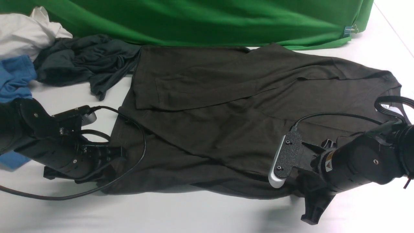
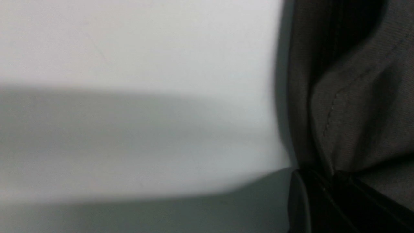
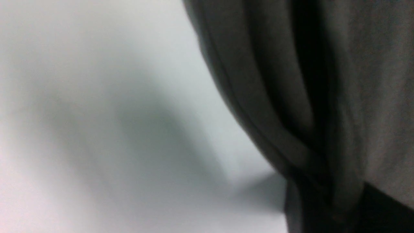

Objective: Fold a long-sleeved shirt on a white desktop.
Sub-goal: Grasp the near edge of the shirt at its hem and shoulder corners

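Observation:
The long-sleeved shirt (image 1: 226, 113) lies spread sideways on the white desktop (image 1: 194, 213), collar and small white tag (image 1: 386, 108) to the right, both sleeves crossed over the body. My left gripper (image 1: 111, 170) sits at the shirt's near left hem corner. In the left wrist view the stitched hem (image 2: 355, 97) bunches into its dark jaws (image 2: 330, 181), which are shut on it. My right gripper (image 1: 307, 194) is at the shirt's near edge on the right. In the right wrist view folds of fabric (image 3: 372, 81) gather into its closed jaws (image 3: 320, 200).
A greenish-black garment (image 1: 84, 64), a blue tee (image 1: 14, 77) and a white cloth (image 1: 22, 32) are piled at the back left. The green backdrop (image 1: 210, 19) runs along the far edge. A black cable (image 1: 140, 152) loops from my left arm over the hem.

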Action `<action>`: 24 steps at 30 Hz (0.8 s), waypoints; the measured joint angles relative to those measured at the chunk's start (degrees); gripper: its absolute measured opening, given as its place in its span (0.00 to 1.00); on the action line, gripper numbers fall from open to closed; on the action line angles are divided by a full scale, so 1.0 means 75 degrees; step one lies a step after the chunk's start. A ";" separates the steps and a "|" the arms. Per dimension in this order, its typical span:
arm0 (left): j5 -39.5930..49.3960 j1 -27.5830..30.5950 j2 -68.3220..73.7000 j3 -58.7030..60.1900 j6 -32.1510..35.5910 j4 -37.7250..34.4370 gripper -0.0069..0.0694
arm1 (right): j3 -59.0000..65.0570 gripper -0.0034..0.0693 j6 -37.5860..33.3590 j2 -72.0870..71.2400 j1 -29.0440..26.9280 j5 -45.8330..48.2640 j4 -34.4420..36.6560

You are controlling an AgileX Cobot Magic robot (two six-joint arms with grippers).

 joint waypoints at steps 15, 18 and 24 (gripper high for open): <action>0.1229 0.0000 -0.2460 0.0779 -0.0461 0.0620 0.14 | 0.0012 0.11 0.1509 -0.1895 0.0000 0.2621 0.0050; 0.1336 0.0000 -0.3073 0.1166 -0.0497 0.0620 0.14 | 0.0012 0.11 0.1618 -0.2323 0.0000 0.3017 0.0248; 0.1422 0.0000 -0.4492 0.1838 -0.0682 0.0651 0.14 | 0.0018 0.12 0.1683 -0.3220 0.0000 0.3550 0.0693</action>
